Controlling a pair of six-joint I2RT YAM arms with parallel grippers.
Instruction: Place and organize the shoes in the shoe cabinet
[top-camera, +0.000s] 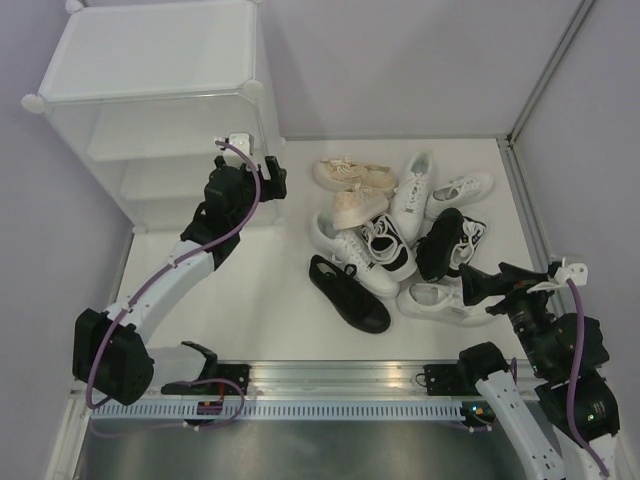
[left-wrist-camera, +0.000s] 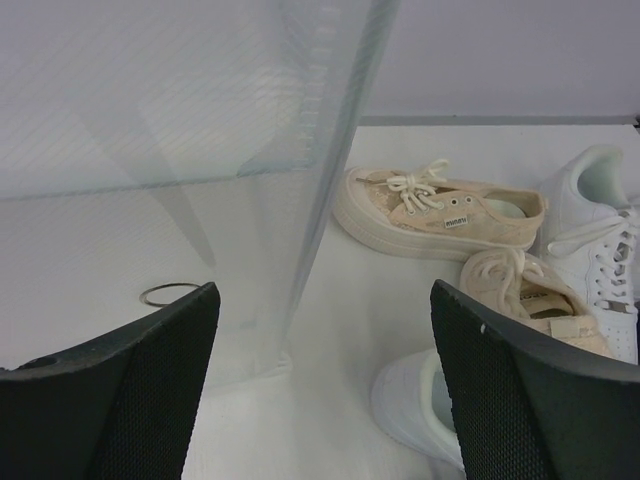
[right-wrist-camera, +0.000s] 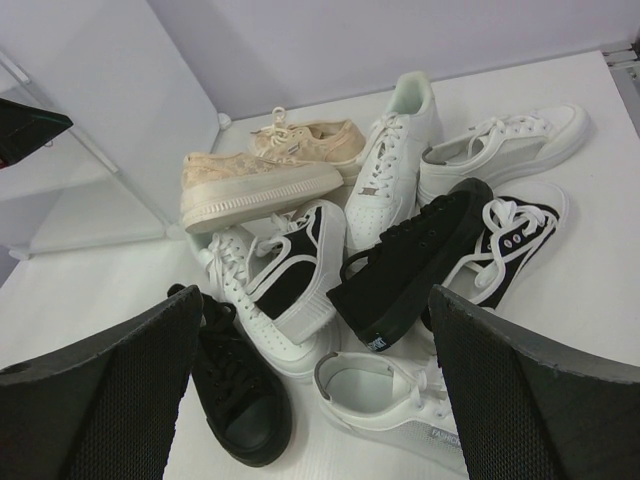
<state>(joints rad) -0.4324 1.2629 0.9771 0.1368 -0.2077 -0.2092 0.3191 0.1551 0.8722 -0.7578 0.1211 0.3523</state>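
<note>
1. Sneakers, lace-up, about ten, lie heaped on the white table surface between its centre and its right edge. None stands in the cabinet yet.
2. Tall white translucent plastic cabinet with shelf tiers stands at the far left corner of the surface. The edge of its frosted door panel rises straight ahead of the left fingers.
3. Left gripper hovers beside the cabinet's right front edge, jaws apart and clamped on nothing.
4. Beige canvas sneaker with thick cream sole is the heap's nearest member to that gripper. It lies to the gripper's right, long axis crosswise, toe toward the cabinet. Its beige mate lies just beside it.
5. Right gripper hangs at the heap's near right side, jaws wide apart and empty.
6. White mesh sneaker lies directly below those fingers, long axis roughly parallel to the near edge. The right arm is judged nearer to most of the heap.
7. All-black sneaker and black-and-white sneaker lean against one another mid-heap, so a clean pick probably begins at the heap's rim.
</note>
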